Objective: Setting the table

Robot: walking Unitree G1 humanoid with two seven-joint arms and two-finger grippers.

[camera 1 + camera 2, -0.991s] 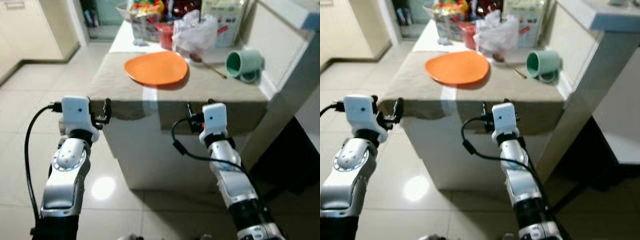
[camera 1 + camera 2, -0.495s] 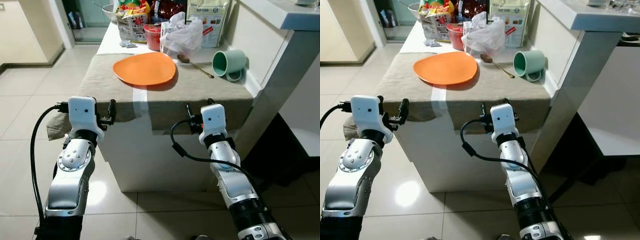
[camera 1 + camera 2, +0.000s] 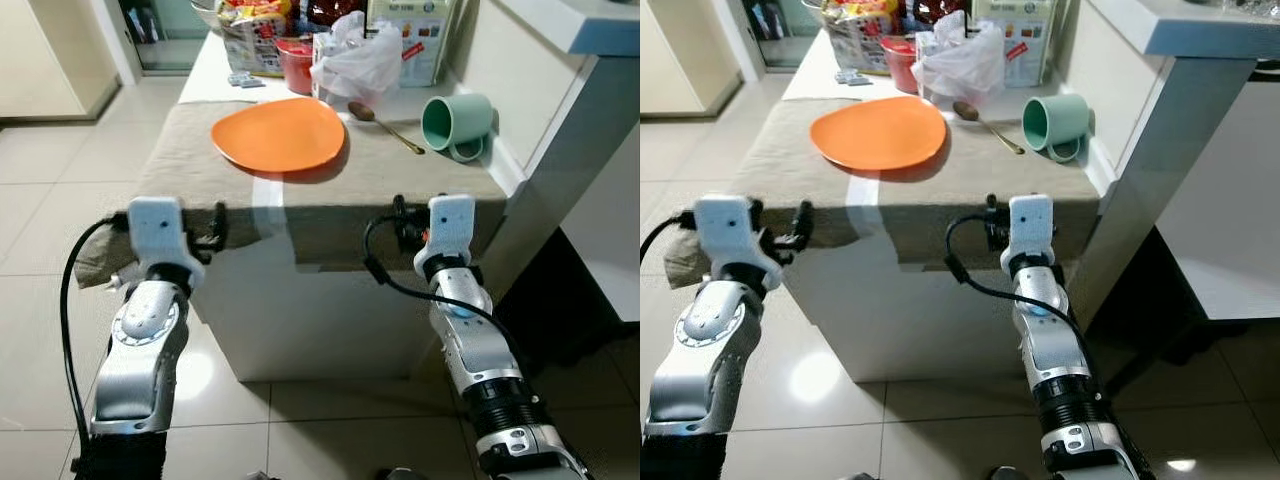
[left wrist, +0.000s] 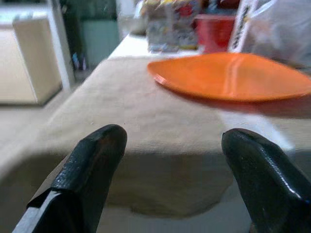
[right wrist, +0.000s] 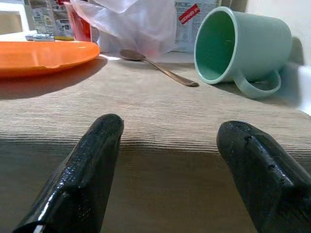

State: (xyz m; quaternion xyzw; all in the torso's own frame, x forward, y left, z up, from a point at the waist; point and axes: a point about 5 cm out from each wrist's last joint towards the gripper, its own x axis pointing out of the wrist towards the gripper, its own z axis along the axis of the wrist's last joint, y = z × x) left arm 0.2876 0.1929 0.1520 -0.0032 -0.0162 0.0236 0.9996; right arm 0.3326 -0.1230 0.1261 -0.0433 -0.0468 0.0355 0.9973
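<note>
Cloth (image 3: 330, 180) covers the table straight ahead of both grippers, its front edge closest. The right gripper (image 5: 170, 160) and left gripper (image 4: 170, 170) are both spread wide and empty. Beyond the right one, the spoon (image 5: 158, 66) lies slantwise, handle nearer; the mug (image 5: 240, 48) lies tipped, mouth facing it. The plate (image 4: 233, 75) lies farther, ahead of the left.

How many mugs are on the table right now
1. A green mug lies on its side on the cloth, right of the spoon and the orange plate. The bags at the back could hide more.
</note>
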